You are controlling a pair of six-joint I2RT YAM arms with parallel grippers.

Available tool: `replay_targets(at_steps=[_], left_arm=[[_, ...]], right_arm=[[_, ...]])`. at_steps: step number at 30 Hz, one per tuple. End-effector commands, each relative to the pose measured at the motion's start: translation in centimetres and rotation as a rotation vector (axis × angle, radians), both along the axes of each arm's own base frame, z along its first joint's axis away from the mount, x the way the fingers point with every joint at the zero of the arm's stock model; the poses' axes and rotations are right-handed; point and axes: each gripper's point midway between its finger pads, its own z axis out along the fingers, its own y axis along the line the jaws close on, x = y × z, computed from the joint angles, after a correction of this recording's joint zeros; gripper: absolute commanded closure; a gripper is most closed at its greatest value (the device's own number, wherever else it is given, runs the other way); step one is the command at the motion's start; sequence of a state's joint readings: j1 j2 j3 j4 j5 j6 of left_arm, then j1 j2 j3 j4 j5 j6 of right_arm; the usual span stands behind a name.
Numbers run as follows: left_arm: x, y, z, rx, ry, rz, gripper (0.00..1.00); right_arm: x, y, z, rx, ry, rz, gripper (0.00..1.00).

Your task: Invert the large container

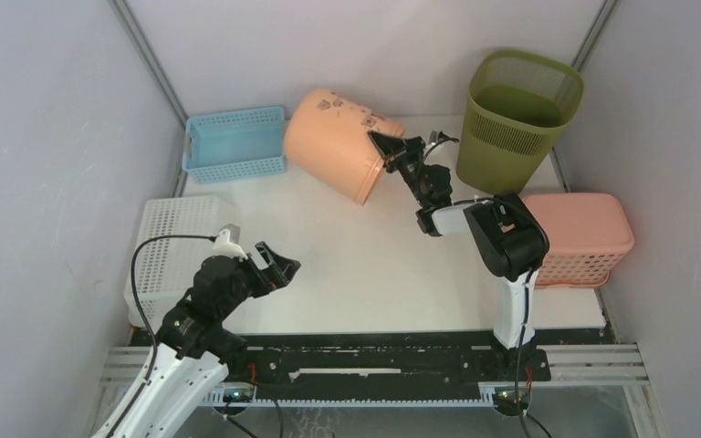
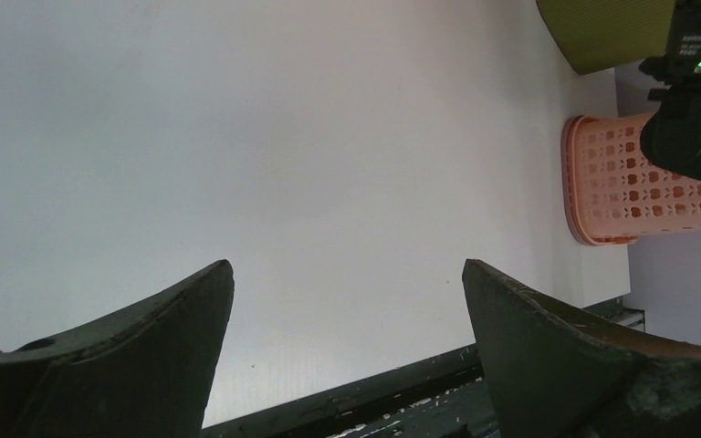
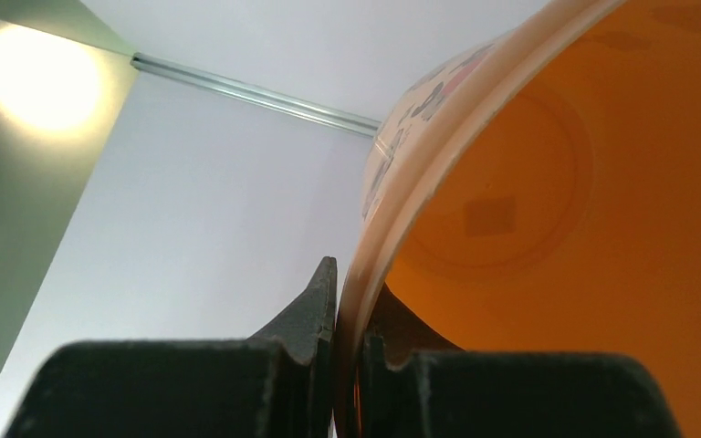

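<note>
Your left pincer (image 1: 280, 260) hangs spread wide over the tabletop (image 1: 365, 274), well apart from the olive mesh wastebasket (image 1: 504, 137). Left of that wastebasket, your right pincer (image 1: 385, 153) pinches the rim of the peach bucket (image 1: 333, 141), which lies tipped, its mouth toward the pincer and its base pointing away from the wastebasket.
</note>
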State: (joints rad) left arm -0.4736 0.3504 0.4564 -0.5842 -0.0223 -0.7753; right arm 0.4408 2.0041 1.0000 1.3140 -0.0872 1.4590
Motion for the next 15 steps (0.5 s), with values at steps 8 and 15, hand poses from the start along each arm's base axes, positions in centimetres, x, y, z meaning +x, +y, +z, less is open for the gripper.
replay_targets(at_steps=[8, 15], left_arm=[[-0.1, -0.5, 2.4, -0.011, -0.053, -0.041, 0.0], [-0.1, -0.6, 2.8, -0.011, -0.057, -0.049, 0.0]], right_arm=[[4.7, -0.1, 12.8, 0.381, -0.352, -0.054, 1.0], [8.1, 1.7, 13.0, 0.559, -0.487, 0.041, 1.0]])
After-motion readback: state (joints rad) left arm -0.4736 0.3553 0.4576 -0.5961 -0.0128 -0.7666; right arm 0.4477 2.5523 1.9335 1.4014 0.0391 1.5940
